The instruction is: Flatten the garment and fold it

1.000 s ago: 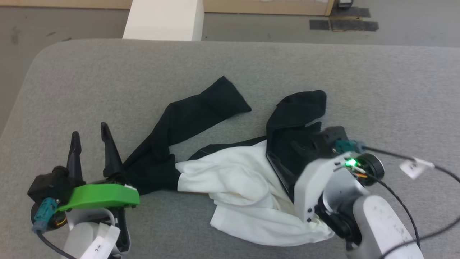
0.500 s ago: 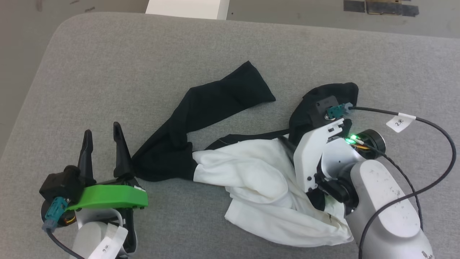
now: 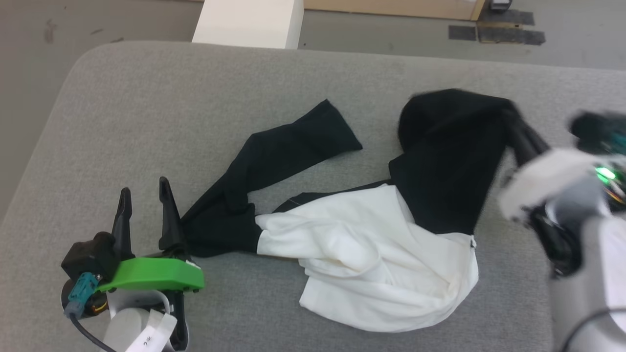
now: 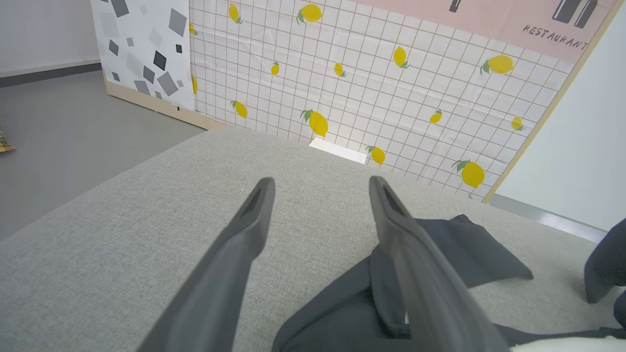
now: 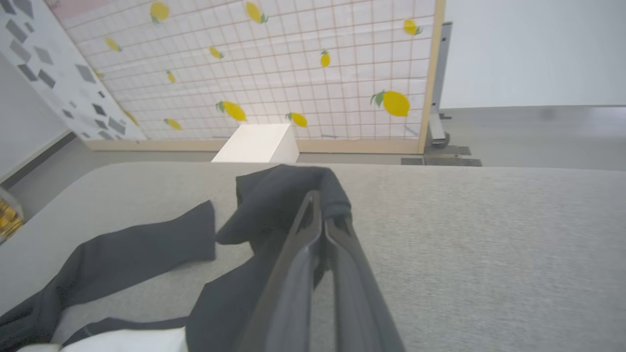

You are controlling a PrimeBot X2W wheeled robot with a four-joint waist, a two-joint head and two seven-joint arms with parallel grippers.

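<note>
Grey padded bench point(image 3: 146, 98) with a rounded far-left corner; floor and a white block point(image 3: 247, 22) past its far edge.

Head view: the garment point(image 3: 371, 244) lay bunched mid-bench, long axis running left to right between the two arms. White body sat toward the near edge, and one black sleeve point(image 3: 293, 142) angled toward the far edge. Blurred right gripper point(image 3: 511, 115) was at the garment's right end, black cloth there raised off the bench. Near the near-left corner, the left gripper point(image 3: 144, 188) had jaws wide and empty, inner finger just beside the black shoulder cloth.

Left wrist view: fingers apart, black cloth by the right-hand finger, contact unclear. Lemon-print panel point(image 4: 367, 73) behind.

Right wrist view: jaws pinched tight on a black fold at the tips.

Judgement: left arm was nearer the free sleeve, and its grab point lay just right of its jaws.
</note>
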